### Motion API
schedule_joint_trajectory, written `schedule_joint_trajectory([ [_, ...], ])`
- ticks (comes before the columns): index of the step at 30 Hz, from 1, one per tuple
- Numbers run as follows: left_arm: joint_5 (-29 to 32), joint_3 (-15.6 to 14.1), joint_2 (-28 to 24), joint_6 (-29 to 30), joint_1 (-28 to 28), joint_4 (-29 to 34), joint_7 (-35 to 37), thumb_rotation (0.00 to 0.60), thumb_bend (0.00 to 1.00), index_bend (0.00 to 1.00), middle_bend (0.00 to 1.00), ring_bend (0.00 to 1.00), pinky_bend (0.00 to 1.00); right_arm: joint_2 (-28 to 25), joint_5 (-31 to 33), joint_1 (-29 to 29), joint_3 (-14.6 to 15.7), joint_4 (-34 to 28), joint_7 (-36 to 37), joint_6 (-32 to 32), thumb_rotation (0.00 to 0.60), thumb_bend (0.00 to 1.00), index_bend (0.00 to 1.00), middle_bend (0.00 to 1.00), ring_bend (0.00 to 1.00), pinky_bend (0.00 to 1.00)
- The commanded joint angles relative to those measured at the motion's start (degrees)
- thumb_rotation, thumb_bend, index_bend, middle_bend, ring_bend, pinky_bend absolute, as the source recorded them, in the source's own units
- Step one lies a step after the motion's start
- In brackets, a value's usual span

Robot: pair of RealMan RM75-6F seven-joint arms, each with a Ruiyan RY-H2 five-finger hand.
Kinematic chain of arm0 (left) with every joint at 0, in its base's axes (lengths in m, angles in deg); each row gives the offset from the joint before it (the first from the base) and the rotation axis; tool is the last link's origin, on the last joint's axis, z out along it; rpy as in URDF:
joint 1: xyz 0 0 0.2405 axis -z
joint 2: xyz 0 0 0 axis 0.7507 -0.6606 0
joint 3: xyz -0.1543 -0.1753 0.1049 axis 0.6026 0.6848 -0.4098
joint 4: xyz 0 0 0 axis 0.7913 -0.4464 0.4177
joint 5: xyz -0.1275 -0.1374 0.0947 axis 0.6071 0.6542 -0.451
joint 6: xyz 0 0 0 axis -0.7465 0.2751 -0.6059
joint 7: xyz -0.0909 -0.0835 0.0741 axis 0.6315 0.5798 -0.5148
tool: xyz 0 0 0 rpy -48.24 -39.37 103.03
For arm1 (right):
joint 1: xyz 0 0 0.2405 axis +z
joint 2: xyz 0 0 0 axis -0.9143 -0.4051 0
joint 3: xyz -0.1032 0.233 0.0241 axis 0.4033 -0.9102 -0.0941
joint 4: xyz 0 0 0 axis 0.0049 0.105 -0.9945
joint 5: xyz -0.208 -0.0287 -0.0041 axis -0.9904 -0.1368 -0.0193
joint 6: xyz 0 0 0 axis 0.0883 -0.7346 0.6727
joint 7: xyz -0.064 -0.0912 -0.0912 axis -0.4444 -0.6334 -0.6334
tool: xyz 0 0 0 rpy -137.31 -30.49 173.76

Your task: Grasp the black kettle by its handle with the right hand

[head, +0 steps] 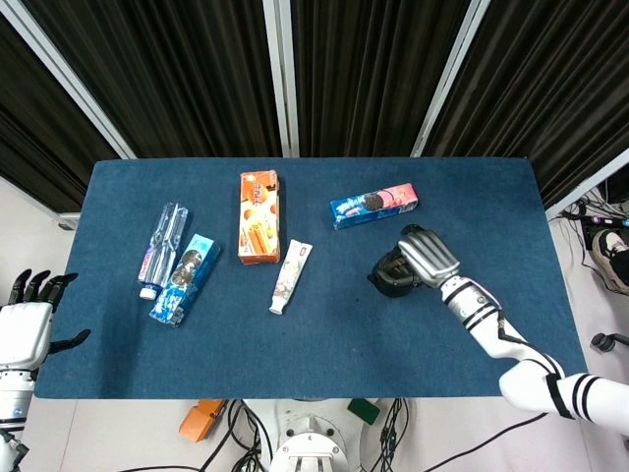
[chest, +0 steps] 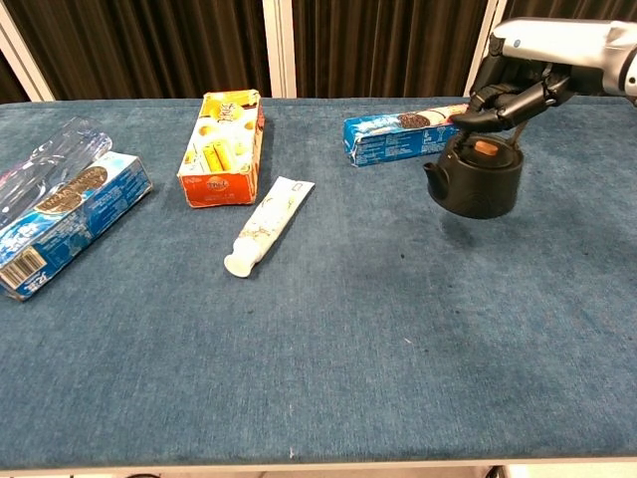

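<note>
The black kettle (head: 391, 278) (chest: 476, 179), squat with an orange knob on its lid and its spout pointing left, hangs just above the blue table (chest: 328, 339), and a faint shadow lies beneath it. My right hand (head: 428, 256) (chest: 523, 75) grips its arched handle from above, fingers curled under the handle. In the head view the hand covers the kettle's right half. My left hand (head: 25, 324) is off the table's near left corner with its fingers spread and holds nothing.
A blue and pink biscuit packet (chest: 408, 131) lies just behind the kettle. An orange box (chest: 223, 134), a toothpaste tube (chest: 269, 225), a blue cookie box (chest: 65, 214) and a clear plastic bottle lie to the left.
</note>
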Motion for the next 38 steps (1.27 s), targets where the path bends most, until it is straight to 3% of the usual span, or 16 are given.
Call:
schedule_joint_trajectory([
  [1,-0.07,-0.03,-0.02,0.13,-0.08,-0.02,0.08,0.6,0.08,0.18,0.21,0.11,0.03,-0.31,-0.48,-0.27,0.26,-0.48,-0.29,-0.54,0.336,0.62,1.0,1.0,1.0,0.34],
  [5,-0.11,-0.12,0.04,0.26,-0.22,-0.17,0.27,0.6,0.08,0.18,0.21,0.11,0.03,-0.47,-0.66,-0.36,0.51,-0.63,-1.67,-0.91,0.34,0.65,1.0,1.0,1.0,0.39],
  [12,-0.29,-0.19,0.32,0.39,-0.31,-0.6,0.72,0.6,0.08,0.18,0.21,0.11,0.03,0.12,-1.05,0.17,0.73,-0.89,-7.71,-1.88,0.385,0.65,1.0,1.0,1.0,0.55],
  [23,-0.31,-0.26,1.09,0.23,-0.36,-1.91,1.87,0.6,0.08,0.18,0.21,0.11,0.03,1.93,1.16,2.8,0.78,-1.88,-19.55,-0.27,0.39,0.65,1.0,1.0,1.0,0.57],
  [38,-0.2,-0.28,1.89,-0.13,-0.38,-3.68,3.22,0.6,0.08,0.18,0.21,0.11,0.03,4.97,4.11,5.04,1.18,-1.19,-27.79,0.37,0.39,0.65,1.0,1.0,1.0,0.57],
])
